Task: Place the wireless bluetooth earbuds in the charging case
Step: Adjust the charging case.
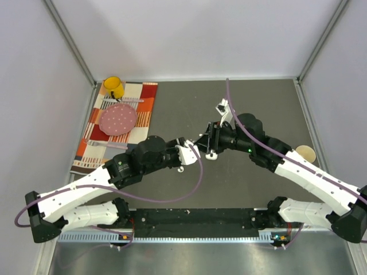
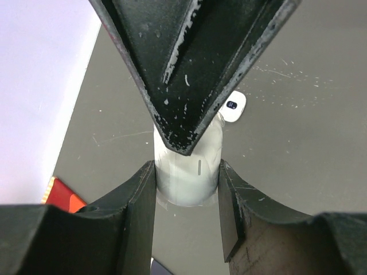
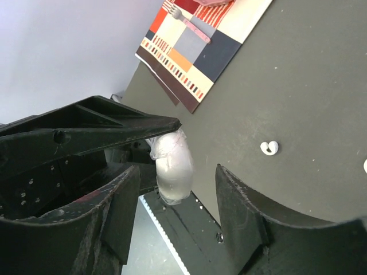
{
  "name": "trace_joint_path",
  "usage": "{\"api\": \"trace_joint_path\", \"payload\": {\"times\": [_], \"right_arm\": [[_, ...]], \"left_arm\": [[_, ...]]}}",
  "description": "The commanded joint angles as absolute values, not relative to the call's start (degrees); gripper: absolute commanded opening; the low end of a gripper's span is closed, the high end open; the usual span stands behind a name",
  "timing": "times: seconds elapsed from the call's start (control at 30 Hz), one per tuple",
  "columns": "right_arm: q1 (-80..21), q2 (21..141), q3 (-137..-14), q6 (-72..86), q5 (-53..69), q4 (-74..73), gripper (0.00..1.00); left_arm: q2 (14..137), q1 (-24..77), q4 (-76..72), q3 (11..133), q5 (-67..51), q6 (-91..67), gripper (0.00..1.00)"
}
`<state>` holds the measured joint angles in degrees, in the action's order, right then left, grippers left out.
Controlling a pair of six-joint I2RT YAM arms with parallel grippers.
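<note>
The dark table (image 1: 229,189) fills the top view. A patchwork placemat (image 1: 146,106) lies at its 10 o'clock corner. The two arms meet near the centre. The left gripper (image 1: 189,150) comes in from 8 o'clock, and its jaws are clamped on the flat sides of the charging case (image 2: 186,186). The right gripper (image 1: 207,140) comes in from 3 o'clock. Its jaws stand apart, and in its own wrist view nothing is pinched between them. In the left wrist view one of its black fingers (image 2: 183,103) hangs over the case from 12 o'clock. Whether its tip touches the case cannot be told.

On the placemat sit a pink plate (image 1: 118,119) and, at 12 o'clock of it, a yellow mug (image 1: 113,87). A paper cup (image 1: 305,153) stands at the table's 3 o'clock edge.

The held case is a white oval. Its long axis runs out along the left fingers, rounded end foremost. A second white case (image 2: 234,106) with a dark mark lies on the table at 1 o'clock of it.

One earbud (image 3: 269,148) lies on the bare table at 3 o'clock of the held case in the right wrist view, apart from it. It is curled like a comma. It is too small to tell which way its stem points.
</note>
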<state>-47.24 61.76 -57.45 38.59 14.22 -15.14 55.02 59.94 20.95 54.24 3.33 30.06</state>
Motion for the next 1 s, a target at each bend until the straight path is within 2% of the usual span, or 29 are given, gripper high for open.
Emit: {"api": "trace_joint_path", "payload": {"times": [0.0,0.2,0.27,0.43,0.5,0.57,0.6,0.63,0.67,0.7,0.77,0.8,0.97], "right_arm": [[-47.9,62.5,-59.9,38.1,16.6,-14.6,0.54],[-48.0,63.8,-59.9,38.4,19.3,-14.2,0.52],[-48.0,63.9,-59.9,38.8,19.6,-13.9,0.46],[-48.0,62.4,-58.9,38.3,18.5,-12.1,0.21],[-48.0,61.4,-58.1,38.0,17.8,-10.6,0.12],[-48.0,59.6,-56.6,38.2,17.1,-8.2,0.07],[-48.1,59.1,-56.1,38.3,16.2,-7.6,0.01],[-48.0,57.9,-55.2,38.4,15.7,-6.9,0.0],[-48.0,57.6,-54.8,38.5,14.9,-5.7,0.0],[-48.0,57.2,-54.4,38.4,14.8,-5.2,0.0],[-47.9,56.3,-53.6,38.5,13.8,-4.7,0.0],[-48.0,55.9,-53.3,38.7,13.6,-3.8,0.0],[-47.9,52.6,-49.2,39.5,10.6,2.0,0.0]], "left_arm": [[55.4,60.6,17.8,56.3,5.3,29.3,0.0],[54.8,60.8,16.6,55.8,4.5,29.0,0.0],[54.5,60.8,16.1,55.5,4.5,28.7,0.0],[53.4,60.8,15.9,55.1,3.7,27.9,0.02],[52.9,60.8,15.8,54.5,3.4,26.6,0.09],[51.8,60.9,15.1,54.0,2.8,25.4,0.15],[51.3,60.8,14.7,53.2,2.7,24.9,0.15],[50.1,60.8,13.5,52.7,2.6,24.5,0.18],[49.5,60.8,12.8,52.0,2.6,23.7,0.27],[49.0,60.8,12.1,50.9,2.5,23.3,0.41],[47.4,60.8,10.1,49.8,2.8,21.9,0.51],[46.9,60.8,9.2,48.7,3.5,21.3,0.59],[43.4,60.8,6.0,46.3,8.0,15.6,0.78]]}}
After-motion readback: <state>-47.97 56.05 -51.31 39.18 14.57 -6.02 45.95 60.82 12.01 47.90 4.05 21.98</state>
